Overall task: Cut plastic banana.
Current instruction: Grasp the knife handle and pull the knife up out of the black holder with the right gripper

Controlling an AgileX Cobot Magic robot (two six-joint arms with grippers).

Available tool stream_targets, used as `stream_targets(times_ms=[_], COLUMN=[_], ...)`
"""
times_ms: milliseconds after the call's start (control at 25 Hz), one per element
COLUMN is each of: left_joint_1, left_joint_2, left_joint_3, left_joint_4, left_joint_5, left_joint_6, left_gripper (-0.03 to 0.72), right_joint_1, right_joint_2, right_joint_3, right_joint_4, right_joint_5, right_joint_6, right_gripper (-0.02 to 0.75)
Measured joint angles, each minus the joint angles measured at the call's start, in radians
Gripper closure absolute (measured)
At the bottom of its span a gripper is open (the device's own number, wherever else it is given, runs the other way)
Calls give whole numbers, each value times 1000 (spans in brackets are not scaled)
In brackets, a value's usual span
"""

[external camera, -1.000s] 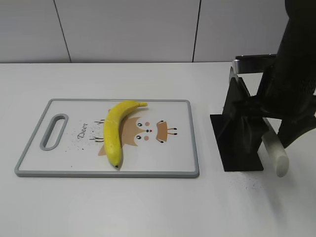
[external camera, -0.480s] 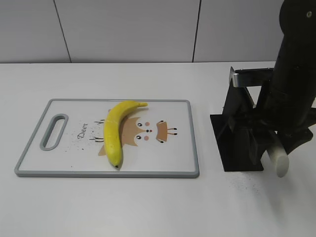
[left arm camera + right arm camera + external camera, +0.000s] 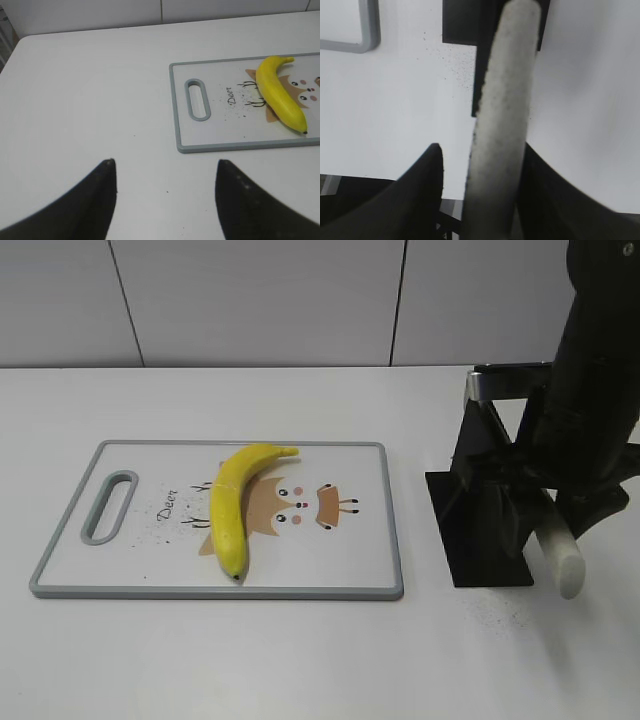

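While the plastic banana (image 3: 232, 502) is lying on the cutting board (image 3: 330, 570), curving from its stem near the board's far edge down to its dark tip near the front edge, the action is all over on the right. The banana is resting across the printed deer cartoon (image 3: 300, 505), right beside the word "Deer", with the board's handle slot (image 3: 108, 505) sitting well to its left. Nothing is touching the fruit.

Over on the right side of the white tabletop (image 3: 300, 660), the right gripper (image 3: 485, 165) is working at the black knife stand (image 3: 485, 510). From the wrist camera, a pale, speckled knife handle (image 3: 502, 115) is running straight up between the two dark fingers (image 3: 417, 185); the right-hand finger is pressing against it, while a sliver of tabletop is showing on the left, so whether the jaws are clamping it I cannot tell. In the exterior view, that handle is sticking out below the arm, just beside the stand's base.

The left gripper (image 3: 165, 200) is hanging over bare tabletop, well apart from the board, its jaws standing wide apart and holding nothing.
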Motion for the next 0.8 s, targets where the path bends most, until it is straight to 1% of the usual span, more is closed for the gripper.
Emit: stream_targets(times_ms=[120, 160, 200, 280, 320, 600, 800], left_joint_1=[0, 0, 0, 0, 0, 0, 0], left_joint_2=[0, 0, 0, 0, 0, 0, 0], left_joint_3=[0, 0, 0, 0, 0, 0, 0], left_joint_4=[0, 0, 0, 0, 0, 1, 1], left_joint_5=[0, 0, 0, 0, 0, 0, 0], left_joint_6=[0, 0, 0, 0, 0, 0, 0], left_gripper=[95, 95, 95, 95, 95, 95, 95], right_joint_1=[0, 0, 0, 0, 0, 0, 0], right_joint_2=[0, 0, 0, 0, 0, -12, -81], right_joint_3=[0, 0, 0, 0, 0, 0, 0], right_joint_4=[0, 0, 0, -1, -10, -4, 3], right_joint_5=[4, 7, 12, 29, 33, 34, 49], right_joint_6=[0, 0, 0, -9, -11, -19, -18], right_gripper=[381, 398, 426, 540, 556, 556, 556])
